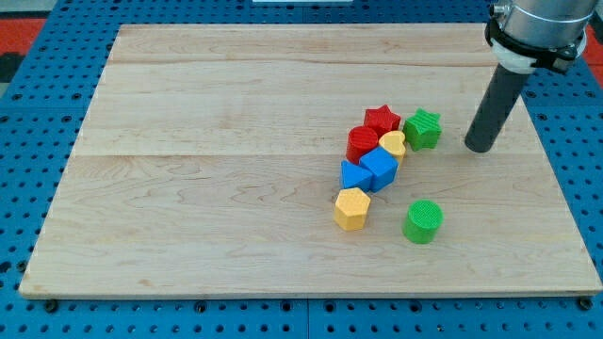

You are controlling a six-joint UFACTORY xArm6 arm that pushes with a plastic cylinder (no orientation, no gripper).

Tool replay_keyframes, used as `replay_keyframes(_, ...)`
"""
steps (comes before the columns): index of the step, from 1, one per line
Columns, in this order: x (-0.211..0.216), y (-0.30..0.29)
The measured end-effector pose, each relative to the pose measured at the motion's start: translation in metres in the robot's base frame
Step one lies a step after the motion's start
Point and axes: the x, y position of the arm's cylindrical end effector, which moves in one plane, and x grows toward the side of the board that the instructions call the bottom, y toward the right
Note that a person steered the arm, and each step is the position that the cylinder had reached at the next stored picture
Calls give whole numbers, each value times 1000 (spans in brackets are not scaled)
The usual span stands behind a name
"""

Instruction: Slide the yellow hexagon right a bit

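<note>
The yellow hexagon [351,208] lies at the lower end of a cluster of blocks, right of the board's middle. My tip [480,148] rests on the board at the view's right, well up and to the right of the hexagon and just right of the green star [423,128]. The tip touches no block.
The cluster above the hexagon holds a blue triangle [352,175], a blue cube [379,168], a small yellow block [394,144], a red cylinder [362,142] and a red star [382,120]. A green cylinder [423,221] stands right of the hexagon. The wooden board [188,188] sits on a blue pegboard.
</note>
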Motion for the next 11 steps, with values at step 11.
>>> replay_keyframes(11, -116, -197)
